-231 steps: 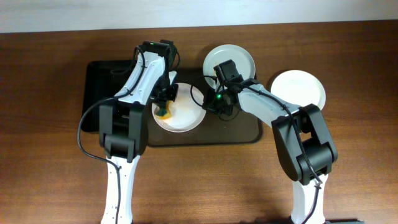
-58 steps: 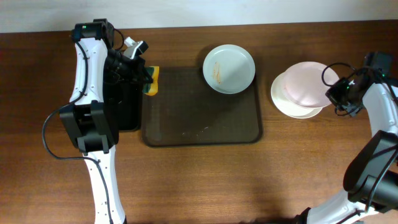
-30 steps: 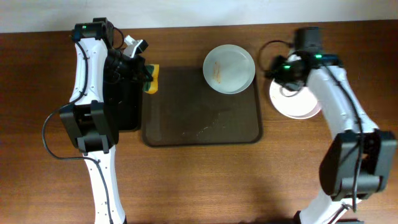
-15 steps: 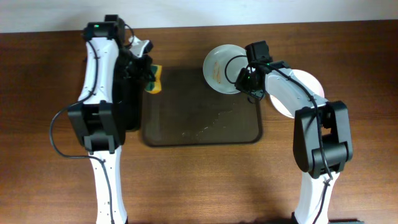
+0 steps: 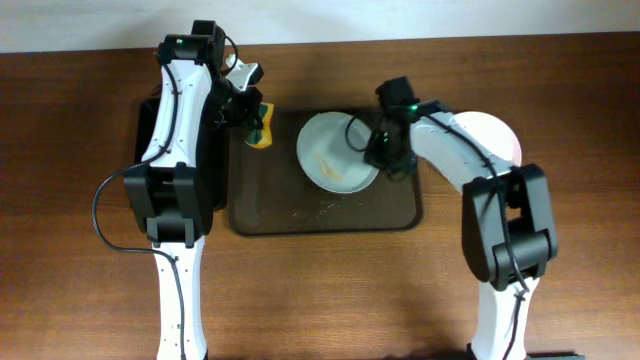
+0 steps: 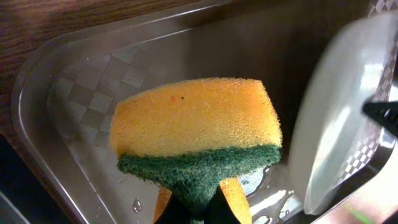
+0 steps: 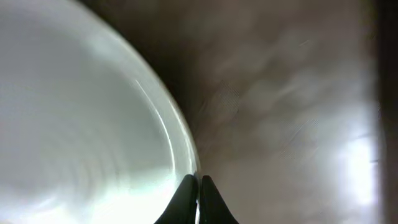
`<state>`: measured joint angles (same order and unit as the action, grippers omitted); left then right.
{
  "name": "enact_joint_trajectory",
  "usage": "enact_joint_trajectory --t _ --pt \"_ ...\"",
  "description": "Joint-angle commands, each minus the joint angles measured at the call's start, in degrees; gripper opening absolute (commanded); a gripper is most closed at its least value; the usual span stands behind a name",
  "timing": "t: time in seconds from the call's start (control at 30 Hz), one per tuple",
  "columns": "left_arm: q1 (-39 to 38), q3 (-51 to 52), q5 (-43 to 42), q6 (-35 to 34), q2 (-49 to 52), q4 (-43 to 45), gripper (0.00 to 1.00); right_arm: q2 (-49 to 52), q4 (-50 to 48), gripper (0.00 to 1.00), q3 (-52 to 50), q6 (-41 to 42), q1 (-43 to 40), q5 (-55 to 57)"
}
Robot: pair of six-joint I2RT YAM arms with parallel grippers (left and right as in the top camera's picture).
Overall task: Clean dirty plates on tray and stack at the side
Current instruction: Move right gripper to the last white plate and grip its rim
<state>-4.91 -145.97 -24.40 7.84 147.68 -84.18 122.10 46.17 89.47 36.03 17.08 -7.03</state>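
Observation:
A white plate [image 5: 335, 152] with an orange smear lies on the dark brown tray [image 5: 325, 210]. My right gripper [image 5: 385, 150] is shut on the plate's right rim, which shows in the right wrist view [image 7: 180, 149]. A stack of white plates [image 5: 495, 135] rests on the table to the right of the tray, partly hidden by my right arm. My left gripper [image 5: 255, 118] is shut on a yellow and green sponge [image 6: 196, 140], held over the tray's far left corner. The plate also shows in the left wrist view [image 6: 339, 118].
A smaller black tray [image 5: 150, 150] lies left of the brown tray, mostly under my left arm. Crumbs or wet marks [image 5: 320, 208] lie on the brown tray's near half. Bare wooden table [image 5: 330, 290] surrounds the trays.
My right gripper took the smeared plate by its rim and drew it from the tray's far right corner toward the tray's middle. My left gripper carried the sponge a little rightward over the tray.

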Motion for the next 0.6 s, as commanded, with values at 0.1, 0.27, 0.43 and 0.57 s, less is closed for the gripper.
enact_joint_trajectory --t 0.1,0.27,0.43,0.57 --pt "-0.46 -0.44 0.28 -0.52 0.5 -0.02 0.01 0.74 3.17 0.04 0.02 -0.61 4.09 -4.17" --pt "-0.83 -0.46 1.97 -0.52 0.5 0.66 0.01 0.72 3.56 0.05 0.02 -0.61 4.07 -5.95" --pt "2.05 -5.31 2.8 -0.55 0.37 -2.16 0.01 -0.22 3.63 0.05 0.24 -0.7 4.07 -7.43" --pt "2.71 -8.87 2.8 -0.55 0.37 -5.09 0.01 -2.69 3.63 0.05 0.24 -2.8 4.07 -7.32"
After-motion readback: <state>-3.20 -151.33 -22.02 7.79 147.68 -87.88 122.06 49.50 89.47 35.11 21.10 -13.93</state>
